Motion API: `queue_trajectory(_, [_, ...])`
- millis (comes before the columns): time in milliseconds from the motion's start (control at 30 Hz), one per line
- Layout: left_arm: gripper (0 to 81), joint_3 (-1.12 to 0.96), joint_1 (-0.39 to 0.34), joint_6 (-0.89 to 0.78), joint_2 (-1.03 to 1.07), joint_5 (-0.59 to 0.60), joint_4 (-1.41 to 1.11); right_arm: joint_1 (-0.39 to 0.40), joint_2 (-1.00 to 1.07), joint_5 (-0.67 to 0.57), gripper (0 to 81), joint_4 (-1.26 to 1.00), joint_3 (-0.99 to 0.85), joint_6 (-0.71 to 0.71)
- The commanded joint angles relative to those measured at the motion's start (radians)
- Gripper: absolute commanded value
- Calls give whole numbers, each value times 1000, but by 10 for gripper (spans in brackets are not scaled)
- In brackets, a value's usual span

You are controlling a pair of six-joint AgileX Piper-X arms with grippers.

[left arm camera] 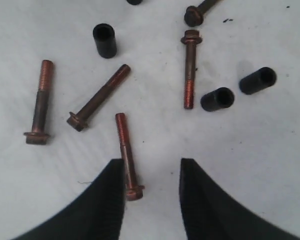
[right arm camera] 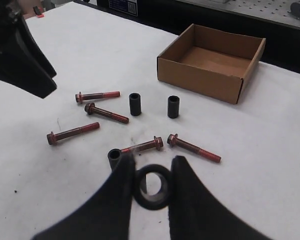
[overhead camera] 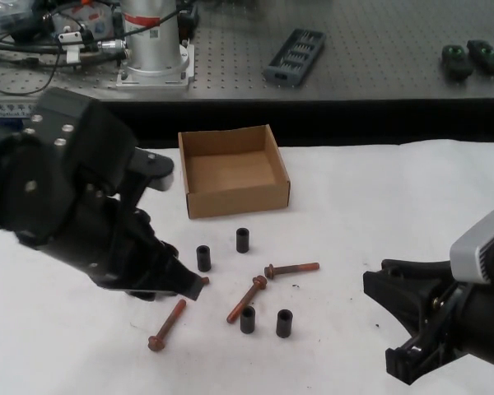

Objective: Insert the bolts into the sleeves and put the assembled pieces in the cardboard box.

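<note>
Five bolts and four sleeves lie loose before two spread pincers.
One bolt lies in the gap of the left pincer, close along one finger, with its thread pointing away. The other four lie just ahead, with sleeves among them. From above, three bolts show in full, plus a copper tip at that pincer's end; the arm covers the rest. The right pincer is spread and grips nothing. Its wrist view shows a sleeve in its gap, but from above the nearest sleeve lies ahead of it, apart. The cardboard box stands beyond both pincers, its bare floor showing. Everything rests on a white cover. Behind it is a grey perforated bench with a metal column.
</note>
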Motion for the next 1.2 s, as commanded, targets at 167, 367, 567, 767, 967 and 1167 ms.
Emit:
queue_trajectory(167, [354, -113, -4, 69, 168, -121, 131, 0, -15, 17, 56, -36, -1, 14])
queue_trajectory(367, [354, -146, -4, 67, 245, -121, 142, 0, -15, 17, 56, -36, -1, 14])
queue_trajectory(567, [354, -146, -4, 69, 290, -118, 142, 0, -15, 17, 56, -36, -1, 14])
queue_trajectory(767, [354, -146, -12, 69, 296, -93, 137, 0, -10, 17, 56, -36, -1, 8])
queue_trajectory(967, [354, -144, -11, 64, 327, -73, 125, 0, -10, 17, 56, -36, -1, 8])
queue_trajectory(1167, [347, -144, -11, 62, 366, -65, 127, 0, -10, 17, 56, -36, -1, 8])
